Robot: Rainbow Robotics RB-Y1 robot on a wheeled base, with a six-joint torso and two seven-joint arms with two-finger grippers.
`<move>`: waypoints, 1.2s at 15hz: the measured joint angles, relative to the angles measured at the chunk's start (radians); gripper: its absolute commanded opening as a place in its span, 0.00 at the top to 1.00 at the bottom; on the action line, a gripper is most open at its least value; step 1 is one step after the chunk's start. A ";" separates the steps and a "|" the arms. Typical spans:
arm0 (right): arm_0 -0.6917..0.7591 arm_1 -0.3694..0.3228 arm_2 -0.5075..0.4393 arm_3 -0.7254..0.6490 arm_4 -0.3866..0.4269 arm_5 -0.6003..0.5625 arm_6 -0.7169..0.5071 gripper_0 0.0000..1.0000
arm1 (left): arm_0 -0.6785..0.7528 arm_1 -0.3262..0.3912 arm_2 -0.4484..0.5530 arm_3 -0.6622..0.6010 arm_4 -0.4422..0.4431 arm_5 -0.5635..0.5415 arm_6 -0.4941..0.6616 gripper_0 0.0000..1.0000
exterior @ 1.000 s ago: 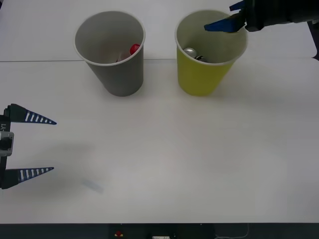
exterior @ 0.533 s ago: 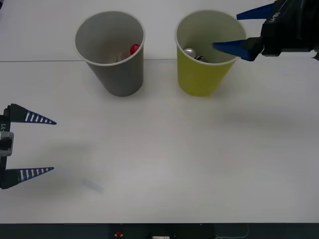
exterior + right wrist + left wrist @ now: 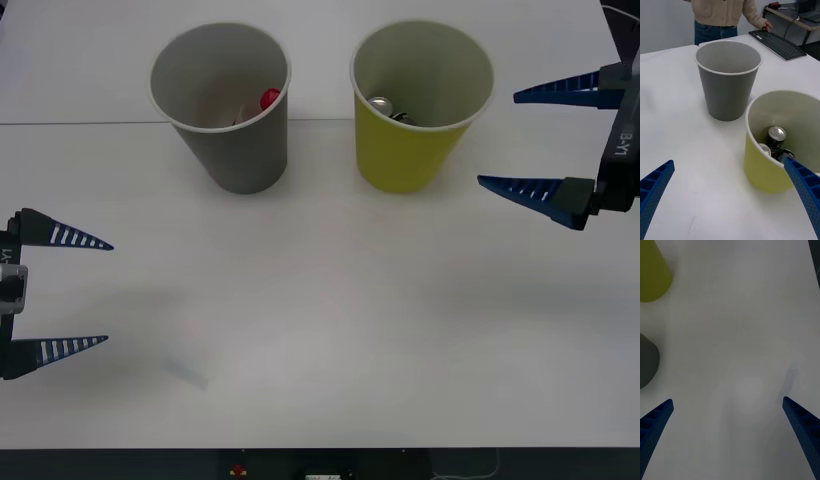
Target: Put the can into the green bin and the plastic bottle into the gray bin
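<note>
Right gripper [image 3: 530, 140] hangs off to the side of the green bin [image 3: 412, 150], fingers spread wide and gripping nothing; one blue finger [image 3: 560, 92] sits level with the bin's rim, the other finger [image 3: 535, 194] lower, just beside the bin's wall without touching it. From the right wrist, the green bin [image 3: 763, 168] stands ahead of the fingertips and nearer one of them, whose tip overlaps its rim in the picture; inside it, cans [image 3: 775, 138] are packed at the bottom, silver tops up, dark sides showing; which one is the task's can I cannot tell. In the front view a silver can top [image 3: 381, 103] glints low inside the green bin.

Gray bin [image 3: 228, 140] stands upright beside the green one, apart from it; something red [image 3: 270, 98] shows inside, down against its wall; the bottle itself I cannot make out. From the right wrist the gray bin [image 3: 728, 93] stands beyond the green one.

Left gripper [image 3: 90, 292] holds well above the white table [image 3: 330, 330], well apart from both bins, fingers splayed wide with bare tabletop between them; from the left wrist, both bins sit ahead of one fingertip [image 3: 660, 414], the gray bin [image 3: 647, 362] nearer, the green bin [image 3: 653, 273] farther.
</note>
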 measured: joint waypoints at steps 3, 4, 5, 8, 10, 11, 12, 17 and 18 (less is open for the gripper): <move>0.096 0.000 -0.077 0.004 -0.073 -0.074 0.122 0.00 | 0.000 0.000 0.000 0.000 0.000 0.000 0.000 0.00; 0.129 0.000 -0.098 0.011 -0.100 -0.096 0.163 0.00 | 0.000 0.000 0.000 0.000 0.000 0.000 0.000 0.00; 0.158 0.001 -0.110 0.023 -0.129 -0.107 0.204 0.00 | 0.000 0.000 0.000 0.000 0.000 0.000 0.000 0.00; 0.233 0.002 -0.115 0.078 -0.212 -0.113 0.357 0.00 | 0.000 0.000 0.000 0.000 0.000 0.000 0.000 0.00; 0.259 0.005 -0.115 0.118 -0.236 -0.138 0.440 0.00 | 0.000 0.000 0.000 0.000 0.000 0.000 0.000 0.00; 0.262 0.011 -0.116 0.146 -0.247 -0.165 0.474 0.00 | 0.000 0.000 0.000 0.000 0.000 0.000 0.000 0.00; 0.262 0.017 -0.117 0.181 -0.261 -0.194 0.510 0.00 | 0.000 0.000 0.000 0.000 0.000 0.000 0.000 0.00; 0.265 0.028 -0.117 0.329 -0.305 -0.305 0.655 0.00 | 0.000 0.000 0.000 0.000 0.000 0.000 0.000 0.00; 0.269 0.029 -0.117 0.349 -0.308 -0.316 0.680 0.00 | 0.000 0.000 0.000 0.000 0.000 0.000 0.000 0.00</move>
